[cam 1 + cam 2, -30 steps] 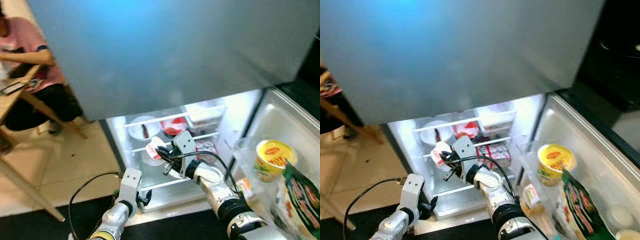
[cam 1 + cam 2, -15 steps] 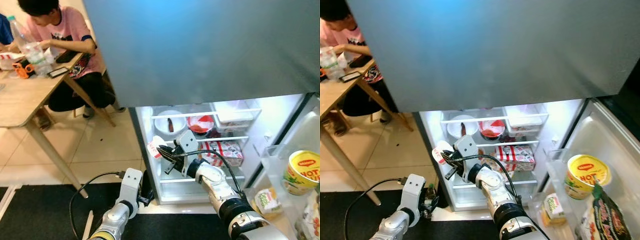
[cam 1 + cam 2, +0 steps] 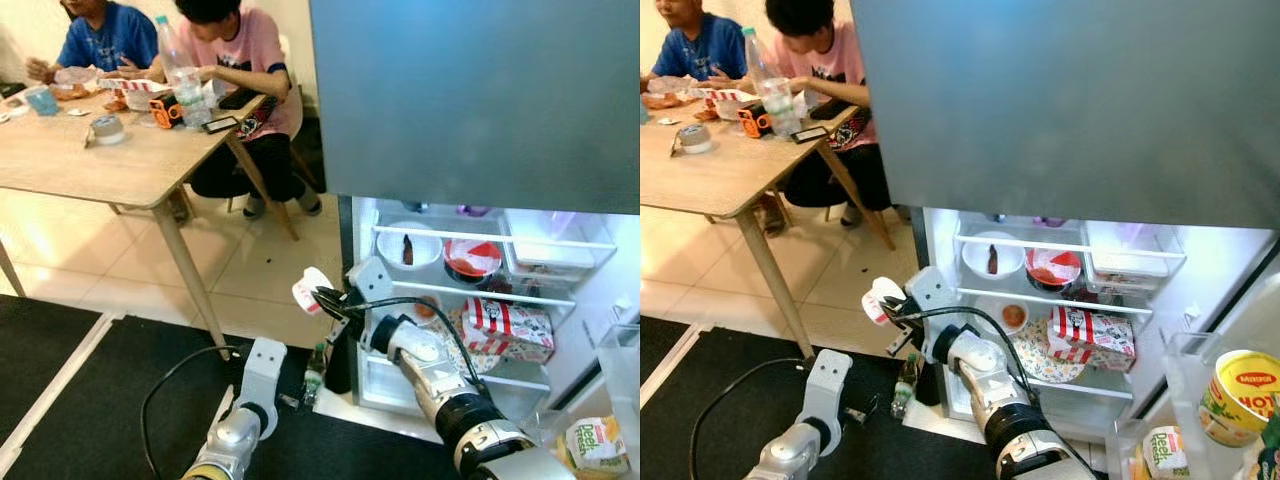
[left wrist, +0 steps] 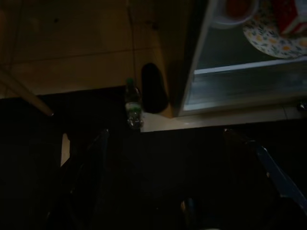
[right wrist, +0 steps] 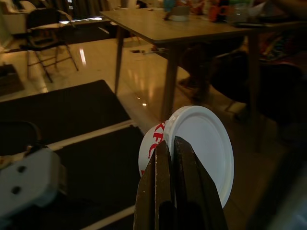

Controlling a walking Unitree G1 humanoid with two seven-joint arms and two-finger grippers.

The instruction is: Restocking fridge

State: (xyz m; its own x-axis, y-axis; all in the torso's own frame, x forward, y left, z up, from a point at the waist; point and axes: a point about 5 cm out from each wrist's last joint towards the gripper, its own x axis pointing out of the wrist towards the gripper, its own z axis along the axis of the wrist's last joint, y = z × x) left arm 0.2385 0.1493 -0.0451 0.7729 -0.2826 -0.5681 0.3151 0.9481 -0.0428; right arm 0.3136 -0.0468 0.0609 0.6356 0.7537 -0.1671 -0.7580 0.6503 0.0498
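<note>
Your right gripper (image 3: pixel 325 300) pinches a lidded cup (image 3: pixel 308 292) left of the open fridge (image 3: pixel 480 300), over bare floor. Left gripper (image 4: pixel 177 182) hangs spread, dim, above the mat.

— What stays unclear? The left gripper (image 4: pixel 168 158) shows as dim finger outlines in the dark left wrist view; their bases run off the frame.

— And the small bottle (image 4: pixel 134 108)? Its label is unreadable.
</note>
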